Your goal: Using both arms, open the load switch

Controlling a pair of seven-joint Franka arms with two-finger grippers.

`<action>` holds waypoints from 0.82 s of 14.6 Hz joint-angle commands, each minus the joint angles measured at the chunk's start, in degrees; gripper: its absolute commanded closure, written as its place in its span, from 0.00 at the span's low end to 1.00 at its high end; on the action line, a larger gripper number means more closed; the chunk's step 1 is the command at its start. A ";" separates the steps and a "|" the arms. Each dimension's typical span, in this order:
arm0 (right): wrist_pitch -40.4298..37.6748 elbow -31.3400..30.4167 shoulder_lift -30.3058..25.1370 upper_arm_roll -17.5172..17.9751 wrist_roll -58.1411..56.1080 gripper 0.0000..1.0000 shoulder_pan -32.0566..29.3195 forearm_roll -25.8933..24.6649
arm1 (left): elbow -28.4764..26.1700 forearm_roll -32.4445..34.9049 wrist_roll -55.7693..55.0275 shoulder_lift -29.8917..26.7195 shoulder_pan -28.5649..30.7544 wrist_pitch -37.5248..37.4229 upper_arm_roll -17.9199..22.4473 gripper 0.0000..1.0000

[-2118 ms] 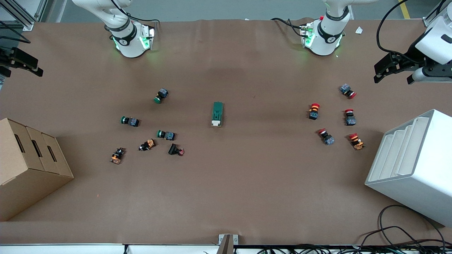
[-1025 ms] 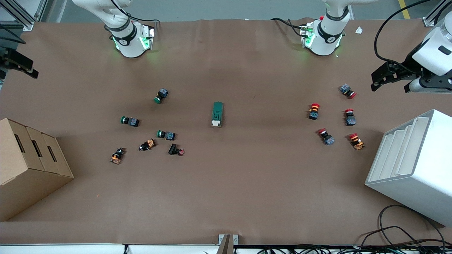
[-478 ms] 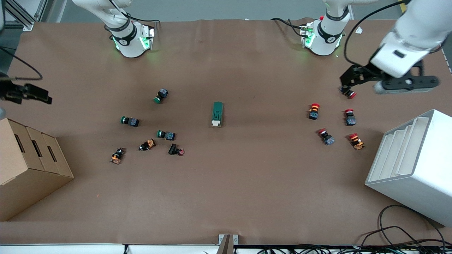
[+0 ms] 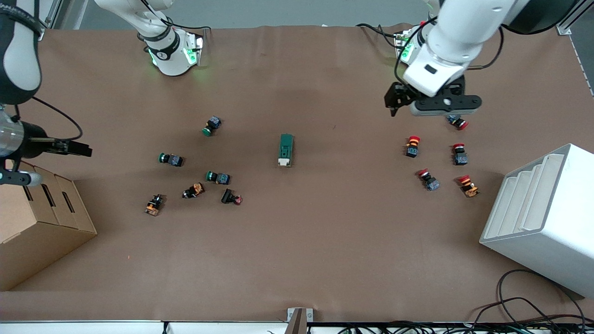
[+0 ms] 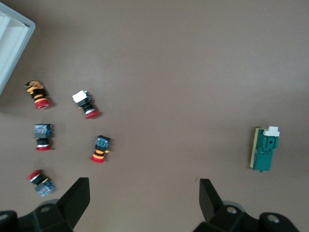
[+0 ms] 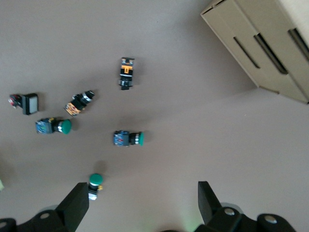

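The load switch, a dark green block with a white toggle end, lies flat at the table's middle and also shows in the left wrist view. My left gripper hangs open and empty over bare table, between the switch and the red-capped buttons, well apart from the switch. Its fingers stand wide apart around the left gripper. My right gripper is open and empty over bare table at the right arm's end, behind the cardboard box. In the right wrist view the right gripper holds nothing.
Several red-capped push buttons lie toward the left arm's end, beside a white stepped rack. Green-capped and orange-bodied buttons are scattered toward the right arm's end, near a cardboard box.
Both arms have swung in from the table's ends. The left gripper moved toward the middle, past the red buttons. The right gripper moved inward behind the box. The switch has not moved.
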 commanded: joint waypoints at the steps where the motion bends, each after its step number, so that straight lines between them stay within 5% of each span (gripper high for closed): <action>1: 0.19 -0.28 0.65 0.10 13.64 0.00 5.16 0.53 | -4.64 0.34 -3.16 -1.35 0.53 5.70 -4.63 0.00; 6: 0.72 -0.10 5.30 0.19 35.82 0.00 13.78 4.82 | -13.87 6.92 -17.04 -1.35 0.44 14.50 -16.67 0.00; 9: 5.01 -0.02 9.87 0.19 50.93 0.00 18.61 7.82 | -17.74 12.27 -26.71 -1.44 0.53 15.48 -26.34 0.01; 12: 9.84 0.07 14.88 0.19 63.93 0.00 23.97 8.96 | -20.47 13.08 -33.83 -2.15 0.53 15.22 -31.80 0.01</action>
